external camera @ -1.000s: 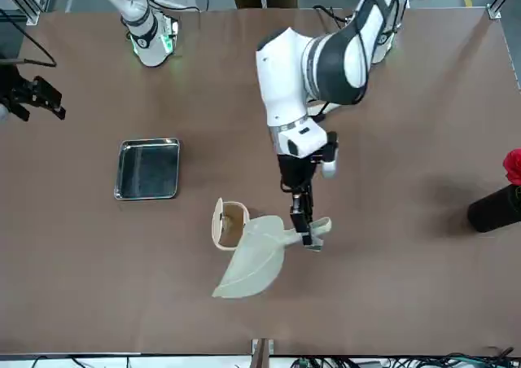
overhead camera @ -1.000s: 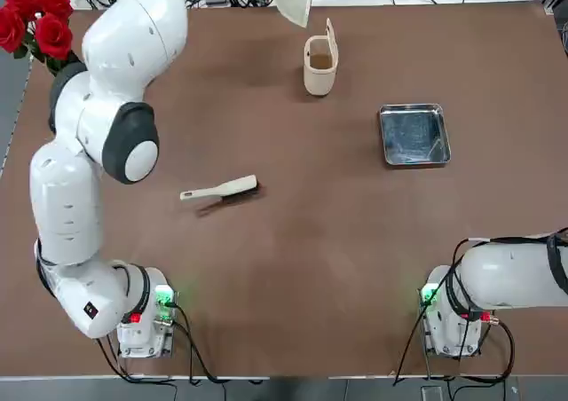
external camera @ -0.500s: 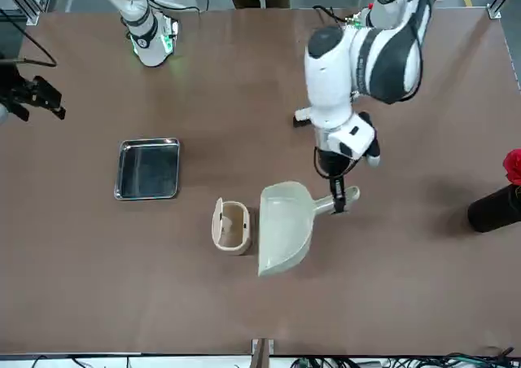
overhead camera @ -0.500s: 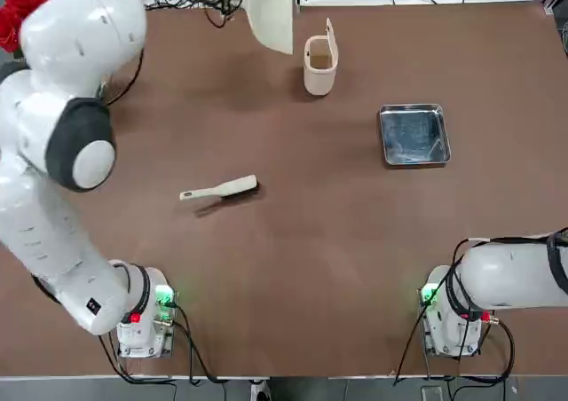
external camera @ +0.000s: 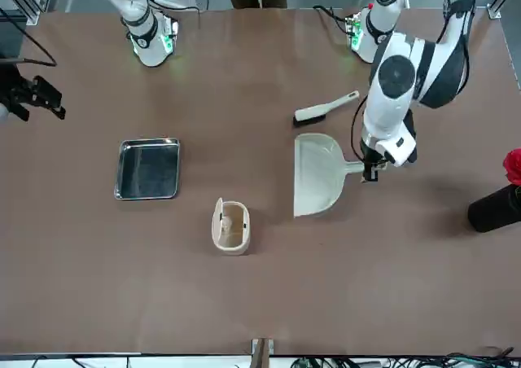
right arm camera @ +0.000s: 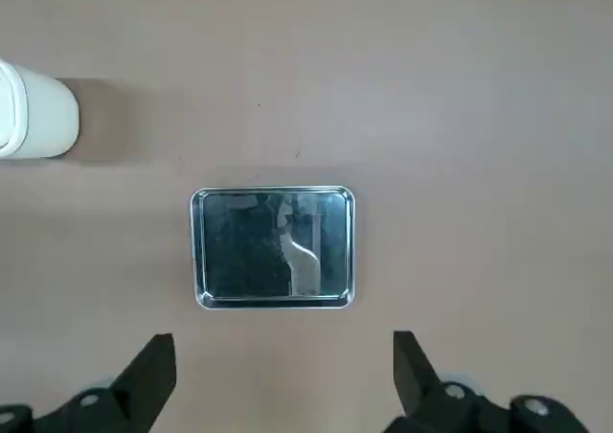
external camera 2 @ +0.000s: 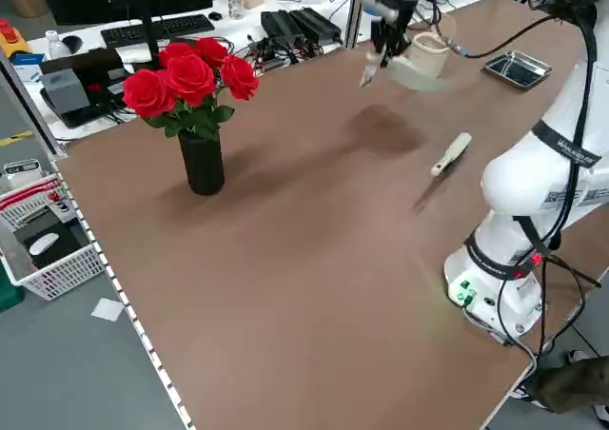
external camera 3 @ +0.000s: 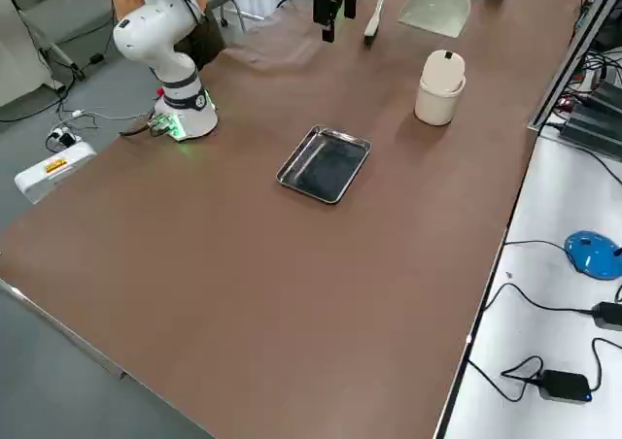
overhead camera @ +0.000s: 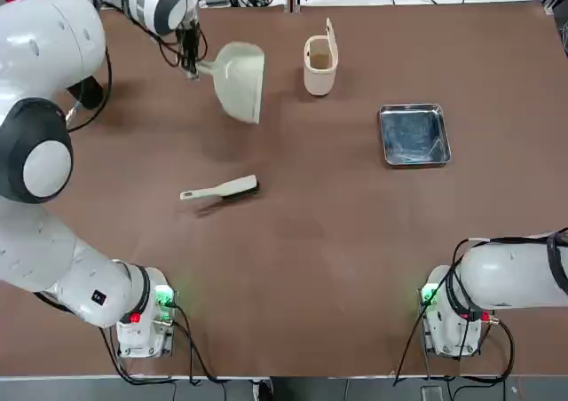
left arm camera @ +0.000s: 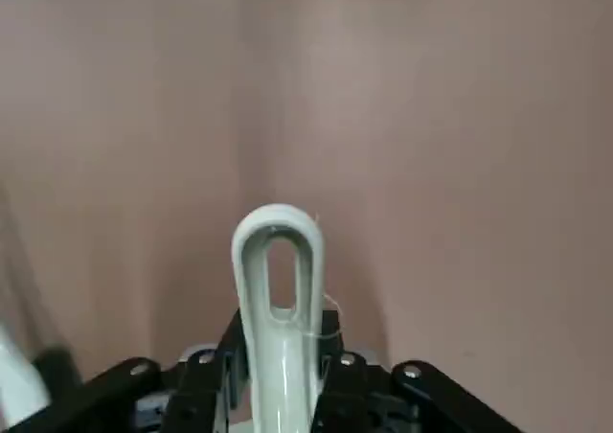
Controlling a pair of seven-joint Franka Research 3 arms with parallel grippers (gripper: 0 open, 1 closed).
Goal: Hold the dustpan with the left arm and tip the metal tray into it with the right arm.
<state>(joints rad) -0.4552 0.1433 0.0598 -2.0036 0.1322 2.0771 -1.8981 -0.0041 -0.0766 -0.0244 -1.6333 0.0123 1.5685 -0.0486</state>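
We see a brown tabletop (overhead camera: 302,277). On it, the tray (overhead camera: 415,135) lies flat to the left of the right pincer (right arm camera: 284,356). To the right of the left pincer (overhead camera: 192,68) we have the cup (overhead camera: 320,64), upright, flap raised. The brush (overhead camera: 220,191) lies nearer us than that pincer, and the vase (external camera 2: 202,162) of red roses (external camera 2: 190,80) stands to its left.

even bright light, soft shadows on the brown table (overhead camera: 293,241), pale sheen across it up close, glinting metal tray (right arm camera: 273,248)
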